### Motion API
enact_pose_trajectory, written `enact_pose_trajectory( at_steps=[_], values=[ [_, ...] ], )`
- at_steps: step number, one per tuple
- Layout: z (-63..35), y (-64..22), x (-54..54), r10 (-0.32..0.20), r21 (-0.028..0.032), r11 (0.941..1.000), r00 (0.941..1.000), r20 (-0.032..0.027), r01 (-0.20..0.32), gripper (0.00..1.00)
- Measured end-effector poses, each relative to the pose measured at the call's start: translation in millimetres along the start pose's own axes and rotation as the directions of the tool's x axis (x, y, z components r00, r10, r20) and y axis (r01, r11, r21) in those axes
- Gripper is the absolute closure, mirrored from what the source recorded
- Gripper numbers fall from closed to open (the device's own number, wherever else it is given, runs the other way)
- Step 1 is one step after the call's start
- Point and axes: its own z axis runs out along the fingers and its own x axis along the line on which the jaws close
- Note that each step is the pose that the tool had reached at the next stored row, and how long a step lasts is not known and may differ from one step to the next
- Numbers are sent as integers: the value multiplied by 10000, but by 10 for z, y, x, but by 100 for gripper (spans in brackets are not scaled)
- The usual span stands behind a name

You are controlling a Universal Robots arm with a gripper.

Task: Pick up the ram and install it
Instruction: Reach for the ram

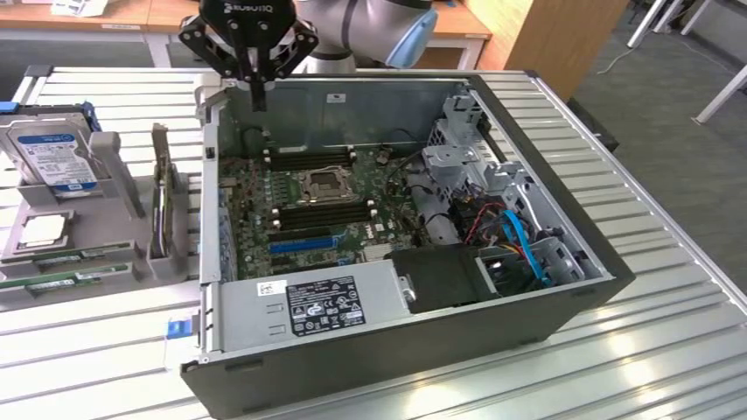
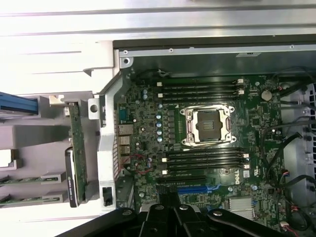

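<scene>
Seen from my remote station: the ribbed table (image 1: pixel 666 350) is bare metal w/ a bright sheen. PC case (image 1: pixel 467 350) is matt dark outside, dull grey sheet metal inside. Motherboard (image 2: pixel 148 133): green lacquered PCB, black plastic slots. PSU (image 1: pixel 315 306): grey metal, paper labels. Ram (image 1: pixel 70 282): green board on a matt grey plastic holder (image 1: pixel 117 157). Gripper (image 1: pixel 254 103): black, satin. Wood-look desk (image 1: pixel 117 13) at back.

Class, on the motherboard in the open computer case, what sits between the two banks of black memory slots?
The CPU socket, in its metal frame, lies between the two banks of memory slots. Both the wrist view and the exterior view show it.
</scene>
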Motion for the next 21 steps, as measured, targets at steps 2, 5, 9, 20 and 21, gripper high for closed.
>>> enact_pose_trajectory(
  at_steps=[2,5,9,20,21],
  values=[
    [0,-1,33,1,-1,10000,10000,0,-1,90],
    [-1,-1,83,0,-1,10000,10000,0,0,90],
    [-2,-3,161,0,0,10000,10000,0,0,90],
    [-6,-8,396,0,0,10000,10000,0,0,90],
    [-7,-9,421,-1,0,10000,10000,0,1,90]
  ],
)
